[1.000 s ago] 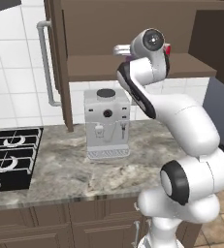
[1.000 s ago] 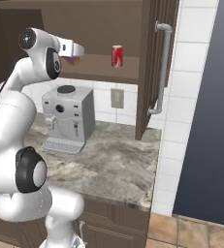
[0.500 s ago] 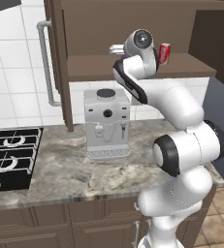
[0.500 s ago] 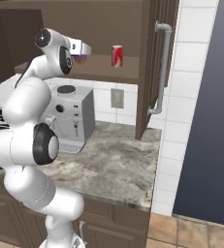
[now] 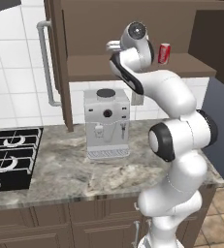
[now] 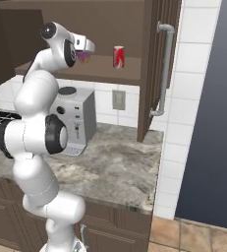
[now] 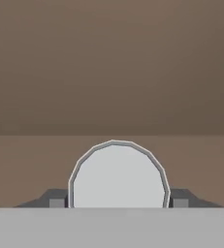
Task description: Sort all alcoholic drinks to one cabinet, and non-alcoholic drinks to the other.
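Observation:
My gripper is up at the open upper cabinet's shelf, left of a red can with a silvery top that stands upright on that shelf. The same red can is about a hand's width to the right of the gripper. The gripper is shut on a small purple can with an orange lower band. In the hand view the held can's round silvery top sits between my gripper's dark fingertips, facing the hand camera. The bottles are out of view.
A silver coffee machine stands on the granite counter below the shelf. Both cabinet doors hang open, with long handles at the left and right. A gas hob lies at the counter's left.
The arm's elbow and lower links have swung across, and the wrist has shifted left, uncovering the red can in the left base view. The hand with the purple can stays at the shelf.

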